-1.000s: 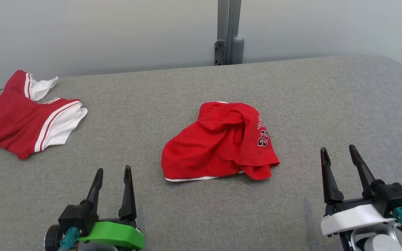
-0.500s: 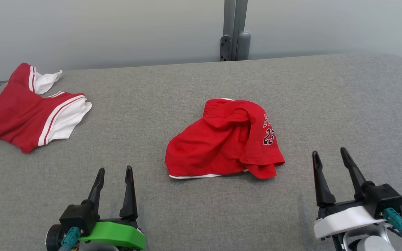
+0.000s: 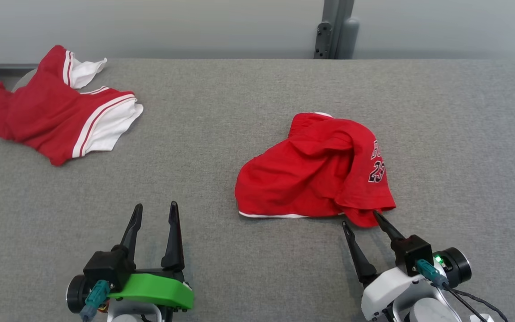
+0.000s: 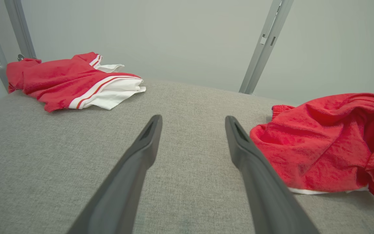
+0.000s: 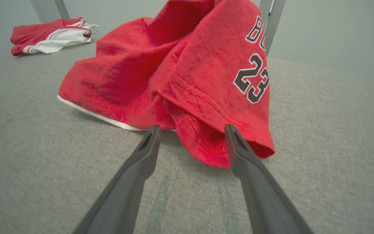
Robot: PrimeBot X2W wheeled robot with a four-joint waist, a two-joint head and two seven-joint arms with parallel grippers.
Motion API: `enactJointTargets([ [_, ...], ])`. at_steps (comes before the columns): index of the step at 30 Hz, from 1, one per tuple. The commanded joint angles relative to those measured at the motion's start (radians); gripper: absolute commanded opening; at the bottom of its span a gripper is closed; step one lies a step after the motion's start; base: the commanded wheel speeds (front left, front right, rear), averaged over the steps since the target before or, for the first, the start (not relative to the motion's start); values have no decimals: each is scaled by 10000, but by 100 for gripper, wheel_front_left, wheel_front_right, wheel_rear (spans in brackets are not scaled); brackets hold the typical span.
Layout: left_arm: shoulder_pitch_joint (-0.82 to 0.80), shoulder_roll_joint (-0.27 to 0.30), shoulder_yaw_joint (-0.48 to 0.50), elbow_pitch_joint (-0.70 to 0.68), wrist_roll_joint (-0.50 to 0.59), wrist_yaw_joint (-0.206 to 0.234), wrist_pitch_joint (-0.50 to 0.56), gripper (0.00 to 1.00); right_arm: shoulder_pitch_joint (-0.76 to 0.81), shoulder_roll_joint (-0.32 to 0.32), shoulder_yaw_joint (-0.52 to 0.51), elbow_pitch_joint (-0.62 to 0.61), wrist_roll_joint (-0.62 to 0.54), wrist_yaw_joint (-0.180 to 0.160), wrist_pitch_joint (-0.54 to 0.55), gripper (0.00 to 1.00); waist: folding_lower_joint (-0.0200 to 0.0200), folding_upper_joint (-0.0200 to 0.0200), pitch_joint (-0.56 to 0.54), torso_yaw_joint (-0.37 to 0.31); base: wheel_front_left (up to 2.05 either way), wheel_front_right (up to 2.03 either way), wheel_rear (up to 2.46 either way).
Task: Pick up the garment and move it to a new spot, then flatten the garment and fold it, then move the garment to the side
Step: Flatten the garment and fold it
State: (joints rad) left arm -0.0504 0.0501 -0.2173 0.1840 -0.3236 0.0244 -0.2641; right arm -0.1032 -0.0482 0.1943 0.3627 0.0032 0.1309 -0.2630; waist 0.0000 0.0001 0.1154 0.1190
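Your right claw [image 3: 359,218] stands open, its tips at the near corner of the crumpled red garment [image 3: 315,172] in the middle of the grey table [image 3: 239,112], your left claw [image 3: 156,205] open and well apart, so nothing is lifted yet: moving, flattening, folding and setting aside all remain.
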Motion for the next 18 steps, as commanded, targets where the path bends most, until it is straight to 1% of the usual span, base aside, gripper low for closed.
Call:
enactJointTargets([
  [1, -195, 7, -5, -13, -68, 40, -5, 100, -280, -38, -31, 325, -170, -3, -29, 100, 0, -1, 430, 469, 0, 0, 0],
  [3, -254, 7, -15, -14, -113, 76, -5, 100, -576, -41, -151, 700, -350, -3, -29, 100, 0, -1, 558, 622, 0, 0, 0],
  [4, -283, 7, -17, -16, -122, 95, -5, 100, -702, -39, -221, 872, -417, -3, -29, 92, 0, -1, 607, 689, 0, 0, 0],
  [5, -301, 7, -11, -16, -126, 98, -5, 100, -822, -38, -334, 994, -493, -3, -29, 51, 0, -1, 654, 741, 0, 0, 0],
  [7, -314, 7, 10, -14, -140, 108, -5, 100, -983, -35, -484, 1180, -539, -3, -29, 31, 0, -1, 707, 805, 0, 0, 0],
  [8, -314, 7, 16, -15, -141, 114, -5, 100, -1053, -35, -562, 1223, -550, -3, -29, 18, 0, -1, 722, 819, 0, 0, 0],
  [9, -312, 7, 24, -7, -147, 125, -5, 100, -1138, -41, -667, 1179, -458, -3, -29, 0, 0, -1, 729, 826, 0, 0, 0],
  [13, -333, 6, 72, -23, -107, 124, -5, 100, -1214, -33, -773, 455, -45, -3, -29, 0, 0, -1, 707, 733, 0, 0, 0],
  [15, -321, 5, 66, -18, -68, 91, -5, 100, -1144, -38, -675, -185, 387, -3, -29, 0, 0, -1, 670, 627, 0, 0, 0],
  [18, -281, 6, 73, 10, -30, 63, -5, 100, -1011, -33, -271, -1274, 1019, -3, -29, 0, 0, -1, 597, 438, 0, 0, 0],
])
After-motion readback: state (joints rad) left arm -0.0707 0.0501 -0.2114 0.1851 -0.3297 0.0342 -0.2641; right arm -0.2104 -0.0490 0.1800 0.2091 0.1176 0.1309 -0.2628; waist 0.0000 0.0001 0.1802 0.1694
